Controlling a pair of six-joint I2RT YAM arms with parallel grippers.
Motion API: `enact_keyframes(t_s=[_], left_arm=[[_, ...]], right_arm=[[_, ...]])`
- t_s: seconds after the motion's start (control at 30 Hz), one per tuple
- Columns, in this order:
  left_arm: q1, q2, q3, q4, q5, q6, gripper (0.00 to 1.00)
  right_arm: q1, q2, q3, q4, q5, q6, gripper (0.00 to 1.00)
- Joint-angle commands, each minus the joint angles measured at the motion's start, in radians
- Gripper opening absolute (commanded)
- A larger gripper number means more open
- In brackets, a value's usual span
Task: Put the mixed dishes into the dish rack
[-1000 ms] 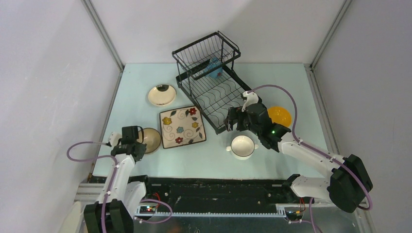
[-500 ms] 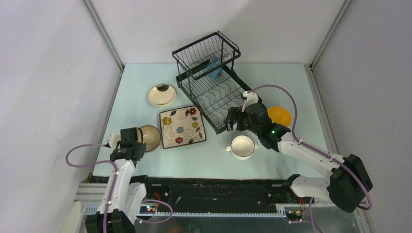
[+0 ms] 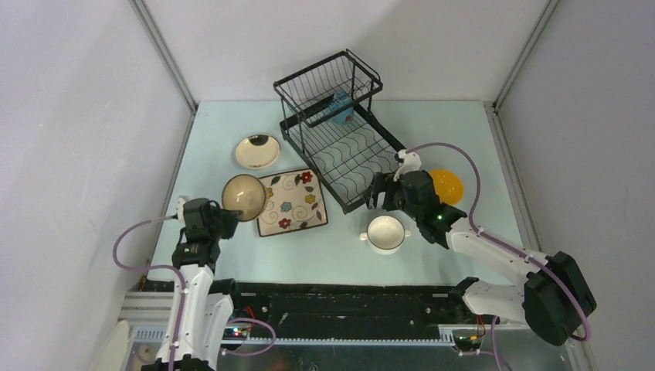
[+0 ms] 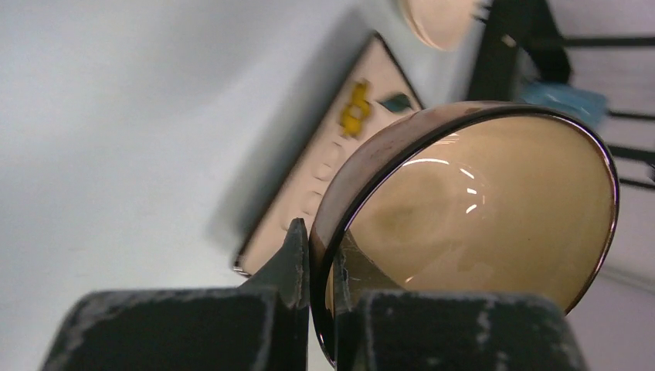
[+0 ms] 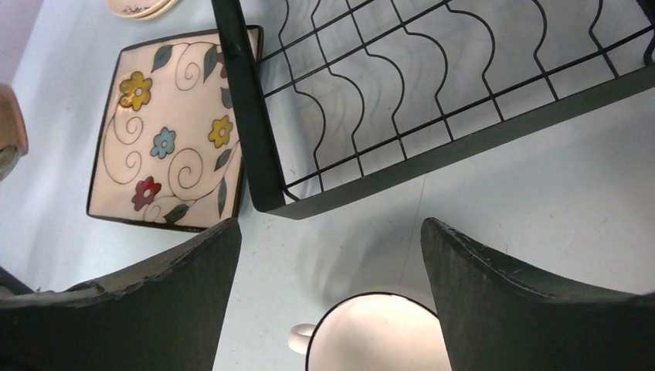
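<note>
Grips the brown bowl (image 4: 479,209) by its rim with the left pincer (image 4: 320,309), clenched tight, one finger inside and one outside. Holds it slightly tilted, hollow toward the wrist camera, lowest stretch of rim hidden behind the fingers. From above, sits over the left edge of the square plate (image 3: 290,202); cannot tell whether touching it. Past the bowl in the left wrist view, only blurred scraps: a strip of the plate with a yellow flower, a cut-off piece of the round plate (image 4: 440,19), dark bars of the rack (image 4: 510,54).

Hangs the right pincer (image 5: 328,255) released, fingers wide apart with nothing between them, over the bench (image 5: 541,178) just off the rack's near corner. Below it stands the white cup (image 5: 375,336), upright, near the rack but apart from it; cut off by the bottom edge of the right wrist view, only one handle showing there.

Rack at the far middle of the bench. Blue mug (image 3: 340,108) beneath the raised basket, half screened by wires. Round plate flat on the bench left of the rack, beyond the square plate. Yellow bowl (image 3: 446,184) right of the rack, its near side hidden behind the right arm.
</note>
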Motion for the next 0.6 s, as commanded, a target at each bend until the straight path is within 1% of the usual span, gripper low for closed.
enact_keyframes(t_s=[0.0,0.1,0.13,0.17,0.2,0.23,0.27,0.3,0.33,0.37,0.43,0.5,0.57], left_arm=[[-0.008,-0.001,-0.026,0.383,0.322,-0.097,0.0],[-0.026,0.026,-0.036,0.457,0.396,-0.134,0.0],[-0.038,0.032,-0.042,0.505,0.415,-0.147,0.0],[-0.057,0.048,-0.045,0.538,0.448,-0.176,0.0],[-0.069,0.058,-0.045,0.592,0.461,-0.188,0.0],[-0.104,0.078,-0.043,0.615,0.477,-0.211,0.0],[-0.117,0.088,-0.039,0.657,0.48,-0.22,0.0],[-0.174,0.105,-0.037,0.698,0.477,-0.238,0.0],[-0.198,0.124,-0.037,0.721,0.476,-0.262,0.0],[-0.245,0.135,-0.039,0.779,0.474,-0.278,0.0],[-0.296,0.165,-0.045,0.853,0.464,-0.314,0.0],[-0.346,0.191,-0.038,0.886,0.444,-0.322,0.0],[-0.385,0.207,-0.026,0.883,0.411,-0.309,0.0]], right_arm=[[-0.022,-0.071,-0.047,0.158,-0.044,0.014,0.9],[-0.037,-0.099,-0.058,0.174,-0.073,0.026,0.91],[-0.044,-0.113,-0.06,0.184,-0.081,0.033,0.92],[-0.048,-0.119,-0.061,0.191,-0.138,0.034,0.97],[-0.052,-0.129,-0.061,0.199,-0.166,0.04,0.98],[-0.052,-0.131,-0.06,0.205,-0.198,0.046,0.99],[-0.052,-0.134,-0.06,0.227,-0.221,0.052,0.99],[-0.053,-0.131,-0.057,0.241,-0.287,0.05,0.99],[-0.045,-0.126,-0.054,0.264,-0.315,0.042,1.0],[-0.038,-0.122,-0.045,0.272,-0.345,0.039,0.99],[0.002,-0.108,-0.031,0.294,-0.353,0.034,1.0],[0.039,-0.09,-0.016,0.314,-0.338,0.048,1.0],[0.077,-0.067,-0.01,0.379,-0.323,0.082,1.0]])
